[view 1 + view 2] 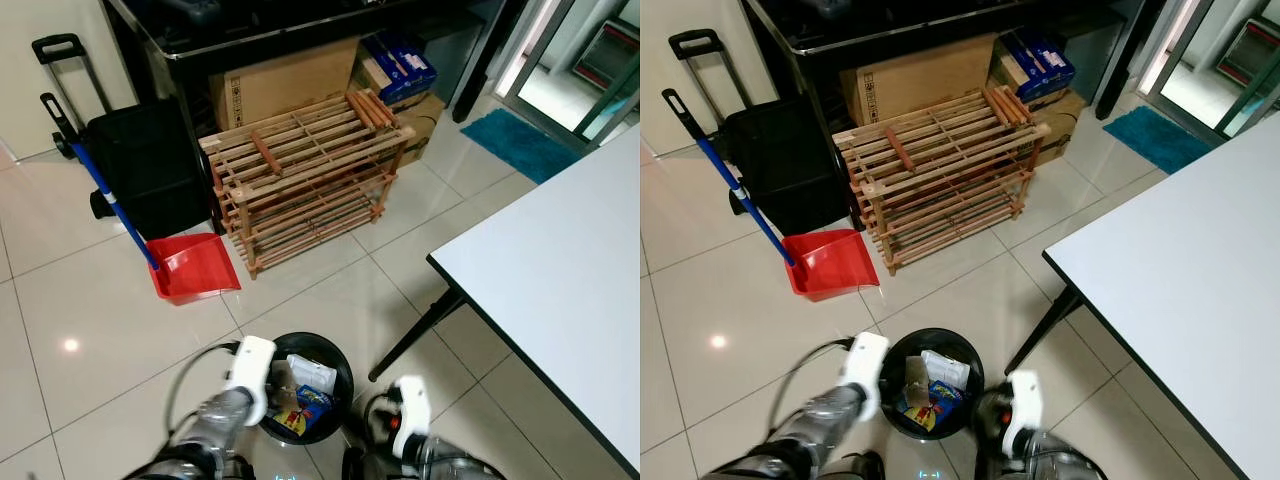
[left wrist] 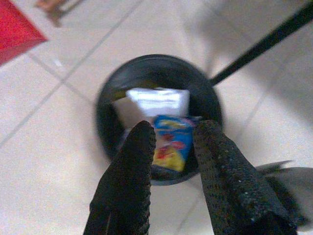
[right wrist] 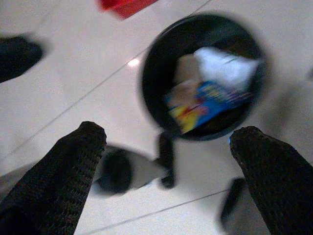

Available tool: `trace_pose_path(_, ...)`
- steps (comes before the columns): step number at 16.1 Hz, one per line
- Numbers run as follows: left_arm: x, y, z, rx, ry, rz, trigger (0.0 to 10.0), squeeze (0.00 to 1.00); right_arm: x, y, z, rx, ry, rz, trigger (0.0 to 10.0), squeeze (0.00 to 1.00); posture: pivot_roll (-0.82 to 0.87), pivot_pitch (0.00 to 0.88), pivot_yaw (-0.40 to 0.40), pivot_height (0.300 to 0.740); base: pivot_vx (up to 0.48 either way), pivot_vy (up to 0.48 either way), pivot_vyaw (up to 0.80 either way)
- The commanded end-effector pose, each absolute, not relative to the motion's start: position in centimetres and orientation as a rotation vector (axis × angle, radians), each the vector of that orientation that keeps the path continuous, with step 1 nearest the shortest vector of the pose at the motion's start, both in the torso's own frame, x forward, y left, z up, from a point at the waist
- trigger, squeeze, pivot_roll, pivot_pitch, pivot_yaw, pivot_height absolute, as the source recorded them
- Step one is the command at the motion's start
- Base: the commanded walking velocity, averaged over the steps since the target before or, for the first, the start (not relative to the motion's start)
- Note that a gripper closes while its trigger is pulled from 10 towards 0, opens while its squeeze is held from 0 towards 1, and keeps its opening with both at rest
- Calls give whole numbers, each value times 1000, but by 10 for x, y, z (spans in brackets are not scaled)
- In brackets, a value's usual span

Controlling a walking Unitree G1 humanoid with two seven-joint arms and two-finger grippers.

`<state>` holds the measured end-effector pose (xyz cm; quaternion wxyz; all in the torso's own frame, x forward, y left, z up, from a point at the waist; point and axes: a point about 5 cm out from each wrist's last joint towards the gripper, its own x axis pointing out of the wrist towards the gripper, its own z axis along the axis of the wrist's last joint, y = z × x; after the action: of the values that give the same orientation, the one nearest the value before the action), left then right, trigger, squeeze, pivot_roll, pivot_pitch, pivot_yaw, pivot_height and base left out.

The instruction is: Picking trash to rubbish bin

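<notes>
A round black rubbish bin (image 1: pixel 338 372) stands on the tiled floor right in front of me. Inside lie a white crumpled paper (image 1: pixel 311 374), a blue and yellow snack packet (image 2: pixel 171 147) and a brown scrap. My left arm (image 1: pixel 248 372) reaches to the bin's left rim. In the left wrist view my left gripper (image 2: pixel 173 139) hovers above the bin, open, with nothing between its fingers (image 2: pixel 129 166). My right arm (image 1: pixel 406 412) is low beside the bin's right side. My right gripper (image 3: pixel 168 142) is wide open and empty, above the floor next to the bin.
A white table (image 1: pixel 560 280) with a slanted black leg (image 1: pixel 415 335) stands to the right of the bin. Behind are a wooden shoe rack (image 1: pixel 305 175), a red dustpan (image 1: pixel 192 268) with a blue handle, a black trolley case (image 1: pixel 140 160), cardboard boxes and a teal mat (image 1: pixel 520 142).
</notes>
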<state>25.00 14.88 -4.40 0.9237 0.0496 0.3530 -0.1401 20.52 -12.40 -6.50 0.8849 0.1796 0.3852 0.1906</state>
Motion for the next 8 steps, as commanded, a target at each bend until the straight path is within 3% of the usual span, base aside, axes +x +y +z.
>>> trace_pose_path(1,239,159,-52,126,772,-260,10000,0,206,-140,-68,277,812,282,10000,0,-37,108,-47,740,0,0,0)
trace_pose_path(4,230,181,-56,161,805,-215,10000,0,214,-144,-65,233,798,232,10000,0,-21,71,-41,740,0,0,0)
trace_pose_path(8,228,187,-57,135,800,-166,10000,0,216,-163,-66,109,797,78,10000,0,-3,30,-49,740,0,0,0)
